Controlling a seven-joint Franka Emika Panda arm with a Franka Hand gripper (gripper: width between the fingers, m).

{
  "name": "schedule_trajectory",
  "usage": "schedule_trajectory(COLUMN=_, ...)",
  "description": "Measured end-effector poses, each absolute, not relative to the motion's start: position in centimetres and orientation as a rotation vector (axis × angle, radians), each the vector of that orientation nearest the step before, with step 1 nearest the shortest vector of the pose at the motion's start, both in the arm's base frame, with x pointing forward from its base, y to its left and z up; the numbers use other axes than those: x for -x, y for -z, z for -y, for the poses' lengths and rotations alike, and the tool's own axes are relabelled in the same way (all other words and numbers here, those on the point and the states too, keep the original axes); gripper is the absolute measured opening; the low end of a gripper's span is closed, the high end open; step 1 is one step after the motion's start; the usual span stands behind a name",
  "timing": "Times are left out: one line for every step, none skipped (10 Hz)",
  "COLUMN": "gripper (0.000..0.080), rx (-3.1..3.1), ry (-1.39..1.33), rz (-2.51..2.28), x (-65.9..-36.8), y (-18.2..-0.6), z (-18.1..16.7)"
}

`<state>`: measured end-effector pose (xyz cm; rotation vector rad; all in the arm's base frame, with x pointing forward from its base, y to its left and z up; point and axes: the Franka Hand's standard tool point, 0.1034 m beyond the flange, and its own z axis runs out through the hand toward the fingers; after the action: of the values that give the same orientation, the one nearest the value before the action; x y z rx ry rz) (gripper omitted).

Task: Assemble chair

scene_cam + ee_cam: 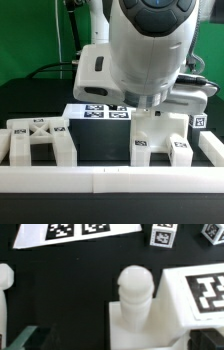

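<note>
While the arm (150,45) hangs with the chair part (162,138) directly beneath the gripper (112,336), jaws stand apart, the rounded peg (135,280) between them, untouched. Probably grasp or release: stay centred, move straight vertical, don't nudge it sideways.

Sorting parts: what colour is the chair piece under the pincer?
The chair piece is white; clearest in wrist view.

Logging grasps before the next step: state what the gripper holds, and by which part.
Nothing, it seems: the gripper is open, its fingers clear of the chair part with the rounded peg between them.
</note>
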<state>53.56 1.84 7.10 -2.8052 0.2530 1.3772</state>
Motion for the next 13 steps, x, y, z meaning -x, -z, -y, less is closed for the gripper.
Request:
schedule_trajectory(gripper=0.0648, rx=2.804, ry=-1.376, rz=-0.26, x=-53.6, y=-6.9, z=-1.5)
schedule_trajectory(gripper=0.0649, rx=2.807, ry=-1.363, rz=-0.269, x=-53.8, y=-6.7, z=-1.2)
schedule_trajectory(gripper=0.0649, rx=2.803, ry=-1.36, rz=-0.278, x=-53.9, y=-6.6, z=-0.7)
schedule_trajectory(gripper=0.0649, rx=2.797, ry=-1.363, rz=-0.29, x=-54.0, y=-6.5, z=-0.1)
schedule_trajectory(gripper=0.0649, rx=2.793, ry=-1.366, rz=-0.295, x=-54.2, y=-6.6, z=0.2)
schedule_trajectory(gripper=0.0649, rx=2.792, ry=-1.366, rz=-0.298, x=-54.3, y=-6.6, z=0.3)
schedule_trajectory(gripper=0.0649, rx=2.789, ry=-1.368, rz=-0.302, x=-54.3, y=-6.5, z=0.5)
schedule_trajectory(gripper=0.0649, rx=2.788, ry=-1.367, rz=-0.307, x=-54.3, y=-6.5, z=0.7)
schedule_trajectory(gripper=0.0649, rx=2.789, ry=-1.362, rz=-0.312, x=-54.3, y=-6.5, z=0.9)
schedule_trajectory(gripper=0.0649, rx=2.813, ry=-1.312, rz=-0.314, x=-54.8, y=-6.4, z=0.9)
schedule_trajectory(gripper=0.0649, rx=2.815, ry=-1.307, rz=-0.318, x=-54.8, y=-6.5, z=0.9)
schedule_trajectory(gripper=0.0649, rx=2.859, ry=-1.216, rz=-0.317, x=-55.9, y=-6.2, z=0.9)
schedule_trajectory(gripper=0.0649, rx=2.908, ry=-1.092, rz=-0.315, x=-56.9, y=-6.6, z=0.8)
